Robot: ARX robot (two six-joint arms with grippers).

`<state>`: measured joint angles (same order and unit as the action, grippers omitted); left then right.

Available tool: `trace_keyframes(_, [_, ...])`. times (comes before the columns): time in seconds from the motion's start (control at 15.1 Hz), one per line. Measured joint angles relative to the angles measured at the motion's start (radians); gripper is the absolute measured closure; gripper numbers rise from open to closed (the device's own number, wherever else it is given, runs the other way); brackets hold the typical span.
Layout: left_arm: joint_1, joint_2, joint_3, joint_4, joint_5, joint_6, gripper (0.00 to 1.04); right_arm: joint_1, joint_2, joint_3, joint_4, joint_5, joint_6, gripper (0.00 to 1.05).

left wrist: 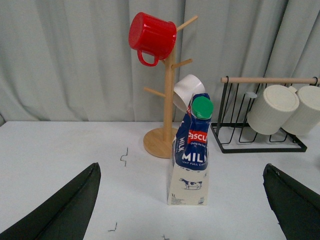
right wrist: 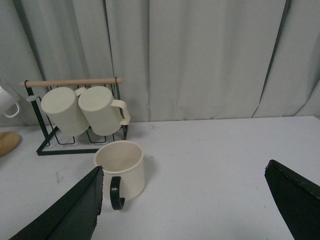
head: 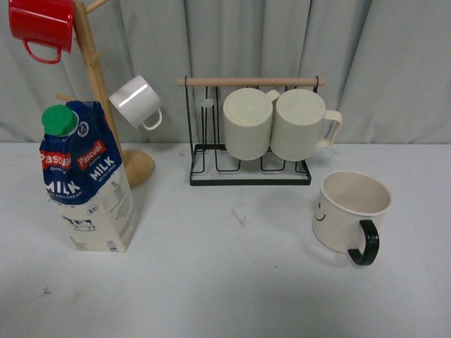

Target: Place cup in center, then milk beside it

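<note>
The cup (head: 349, 215), cream with a black handle and a smiley face, stands upright on the right of the table. The milk (head: 88, 183) stands upright on the left, in front of the mug tree. Between them lies pale grey tabletop with a small black mark (head: 239, 217). Neither gripper shows in the front view. My left gripper (left wrist: 181, 167) is open and empty, and the milk (left wrist: 191, 155) stands ahead between its fingers (left wrist: 65, 207). My right gripper (right wrist: 185, 167) is open and empty. The cup (right wrist: 122, 167) stands ahead, by one of its fingers (right wrist: 75, 212).
A wooden mug tree (head: 106, 105) at the back left holds a red mug (head: 42, 24) and a small white mug (head: 136, 101). A black wire rack (head: 250, 172) at the back middle holds two cream mugs (head: 248, 123). A grey curtain hangs behind.
</note>
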<state>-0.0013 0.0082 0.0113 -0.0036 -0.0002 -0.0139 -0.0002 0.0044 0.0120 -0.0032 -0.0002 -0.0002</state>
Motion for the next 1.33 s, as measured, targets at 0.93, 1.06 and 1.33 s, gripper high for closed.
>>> trace_keyframes(0.93, [0.0,0.0,0.0,0.0,0.0,0.0,0.07,0.0,0.0,0.0,0.0,0.0,0.0,0.06])
trace_keyframes(1.06, [0.0,0.0,0.0,0.0,0.0,0.0,0.07,0.0,0.0,0.0,0.0,0.0,0.0,0.06])
trace_keyframes(1.33, [0.0,0.0,0.0,0.0,-0.003,0.0,0.07,-0.187,0.357,0.076,0.087,-0.663,-0.115,0.06])
